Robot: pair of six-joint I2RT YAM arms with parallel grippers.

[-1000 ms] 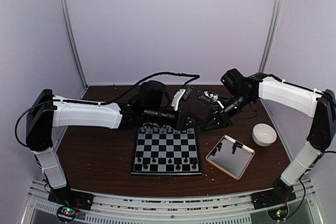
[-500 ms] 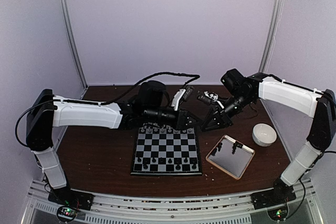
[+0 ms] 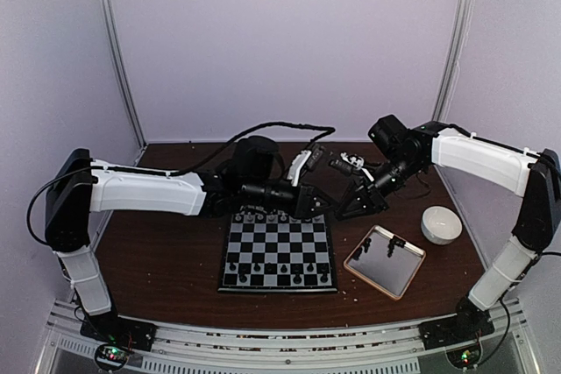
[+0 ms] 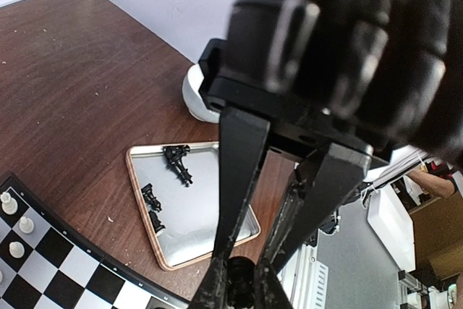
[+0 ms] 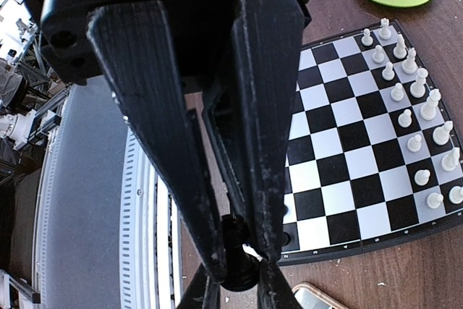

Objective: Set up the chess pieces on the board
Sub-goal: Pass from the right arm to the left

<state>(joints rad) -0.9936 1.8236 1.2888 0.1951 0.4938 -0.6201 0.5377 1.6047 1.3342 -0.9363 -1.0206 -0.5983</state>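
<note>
On the tan-rimmed tray [image 4: 210, 204] lie black chess pieces [image 4: 178, 164] (toward one side).

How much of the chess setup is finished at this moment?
Done: white pieces fill two rows on the board. In hand: left gripper and right gripper each seem to pinch a dark piece. Remaining: black pieces lying in the tray.

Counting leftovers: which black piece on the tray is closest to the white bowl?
The black piece lying on its side at the tray's end nearest the white bowl. Another lies against it; the other two sit close together, nearer the board.
</note>
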